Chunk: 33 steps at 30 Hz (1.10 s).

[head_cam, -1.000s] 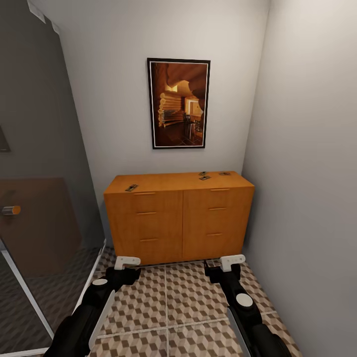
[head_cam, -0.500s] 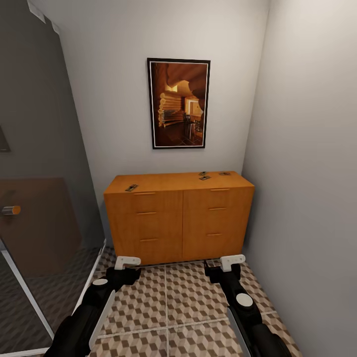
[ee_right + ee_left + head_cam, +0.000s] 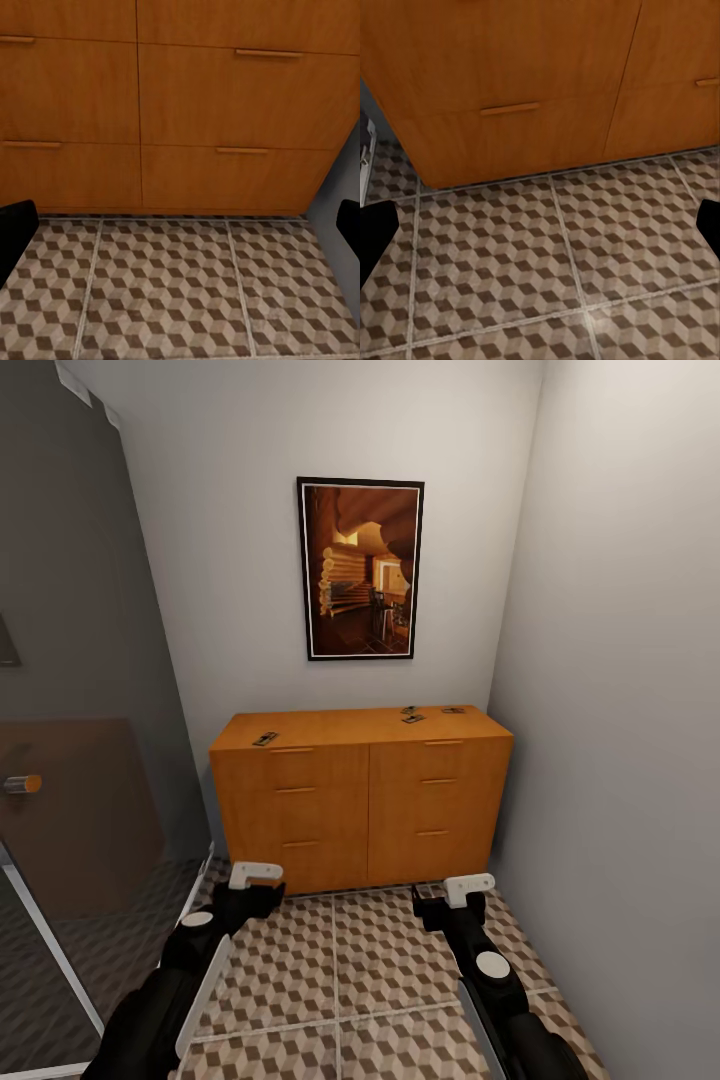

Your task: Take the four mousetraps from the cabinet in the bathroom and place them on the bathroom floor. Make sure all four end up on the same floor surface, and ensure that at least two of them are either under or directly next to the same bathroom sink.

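The orange-brown cabinet (image 3: 360,800) stands against the far wall. On its top lie the mousetraps: one (image 3: 265,739) near the left front edge, and three at the right back (image 3: 409,711) (image 3: 413,719) (image 3: 453,710). My left gripper (image 3: 248,902) and right gripper (image 3: 440,908) hang low over the cube-patterned bathroom floor (image 3: 340,960), short of the cabinet's base. Both are open and empty. The wrist views face the drawer fronts (image 3: 510,67) (image 3: 187,90) and the floor tiles (image 3: 510,262) (image 3: 172,285). The bathroom sink is out of view.
A dark glass shower partition (image 3: 90,760) with a small round handle (image 3: 20,784) closes off the left. The grey right wall (image 3: 620,760) runs close beside my right arm. A framed picture (image 3: 360,568) hangs above the cabinet.
My left gripper has risen slightly and edged toward the cabinet. The right arm, the cabinet and the mousetraps are as before.
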Tool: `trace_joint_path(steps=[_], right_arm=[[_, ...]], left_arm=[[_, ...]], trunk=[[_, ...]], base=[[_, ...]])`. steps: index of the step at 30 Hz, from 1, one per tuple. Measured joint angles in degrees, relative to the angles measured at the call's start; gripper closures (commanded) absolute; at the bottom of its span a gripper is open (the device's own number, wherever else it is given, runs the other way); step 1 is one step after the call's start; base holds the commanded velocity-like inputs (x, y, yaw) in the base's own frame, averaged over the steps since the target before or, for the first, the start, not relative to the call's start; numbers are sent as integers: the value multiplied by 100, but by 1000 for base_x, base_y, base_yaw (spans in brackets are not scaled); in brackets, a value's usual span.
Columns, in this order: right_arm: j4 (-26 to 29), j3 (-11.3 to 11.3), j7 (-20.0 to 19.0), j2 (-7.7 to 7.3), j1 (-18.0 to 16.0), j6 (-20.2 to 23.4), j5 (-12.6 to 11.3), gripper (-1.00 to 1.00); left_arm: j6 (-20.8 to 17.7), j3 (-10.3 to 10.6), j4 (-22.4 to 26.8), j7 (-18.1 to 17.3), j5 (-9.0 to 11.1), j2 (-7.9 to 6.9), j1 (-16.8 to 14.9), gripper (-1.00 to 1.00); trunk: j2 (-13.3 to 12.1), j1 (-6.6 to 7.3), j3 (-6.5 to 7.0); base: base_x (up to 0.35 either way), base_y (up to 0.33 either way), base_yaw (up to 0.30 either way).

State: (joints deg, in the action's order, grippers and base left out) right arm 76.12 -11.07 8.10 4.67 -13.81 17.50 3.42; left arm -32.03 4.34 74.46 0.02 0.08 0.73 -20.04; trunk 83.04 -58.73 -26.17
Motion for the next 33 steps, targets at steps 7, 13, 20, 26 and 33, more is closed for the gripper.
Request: trace_joint_path(steps=[7,13,20,26,33], right_arm=[[0,0,0,0,-1,6,0,-100],[0,0,0,0,-2,9,0,-100],[0,0,0,0,0,9,0,-100],[0,0,0,0,3,9,-4,-100],[-9,0,0,4,2,9,-7,-100]], left_arm=[[-448,-39,92,7,-10,29,-2,-100],[-1798,-46,746,8,-25,83,-167,-100],[-2447,-48,1028,19,-27,197,-1087,-100],[-2539,-48,526,28,-25,220,-1889,-100],[-2557,-49,-358,30,-24,225,-2681,-100]], trunk=[[0,0,0],[0,0,1],[0,0,0],[0,0,0],[0,0,0]], base=[[0,0,0],[0,0,0],[0,0,0],[0,0,0],[0,0,0]])
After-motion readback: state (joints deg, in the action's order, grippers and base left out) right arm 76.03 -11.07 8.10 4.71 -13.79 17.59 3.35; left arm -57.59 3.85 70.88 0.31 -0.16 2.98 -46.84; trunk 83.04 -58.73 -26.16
